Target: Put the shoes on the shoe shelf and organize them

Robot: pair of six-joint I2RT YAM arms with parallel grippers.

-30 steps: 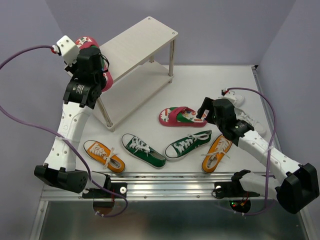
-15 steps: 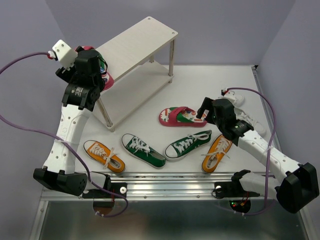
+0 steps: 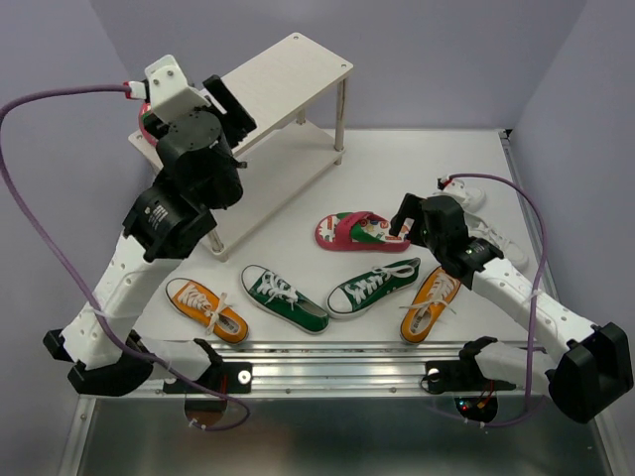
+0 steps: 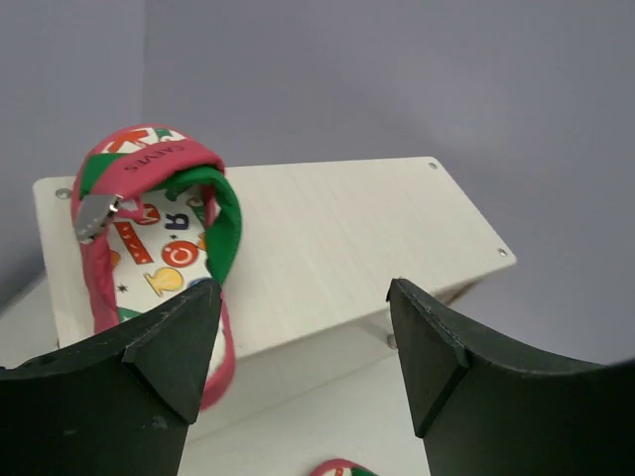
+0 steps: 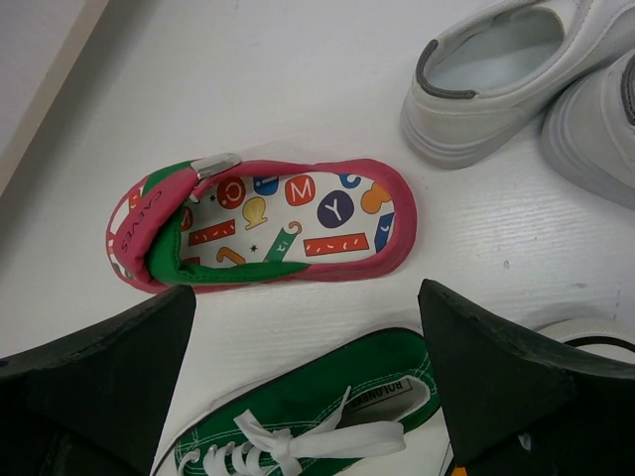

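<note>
Nearest us, in front of the cream-white wooden two-tier shoe shelf point(image 3: 288, 79), the orange lace-up sneakers point(image 3: 206, 309) and green lace-up sneakers point(image 3: 285, 297) lie scattered on the white counter point(image 3: 427, 159). Closer to the shelf, our right claw point(image 5: 306, 293) hangs spread and empty over a pink-red flip-flop with a patterned footbed point(image 5: 263, 223), lined up, we judge, to pinch it next. The all-white sneakers point(image 5: 496, 89) sit to the shelf's right. Farthest, our left claw point(image 4: 303, 297) stands spread, holding nothing, just off the matching flip-flop point(image 4: 159, 238), which rests at the left end of the shelf's top board, leaving room for its mate.
</note>
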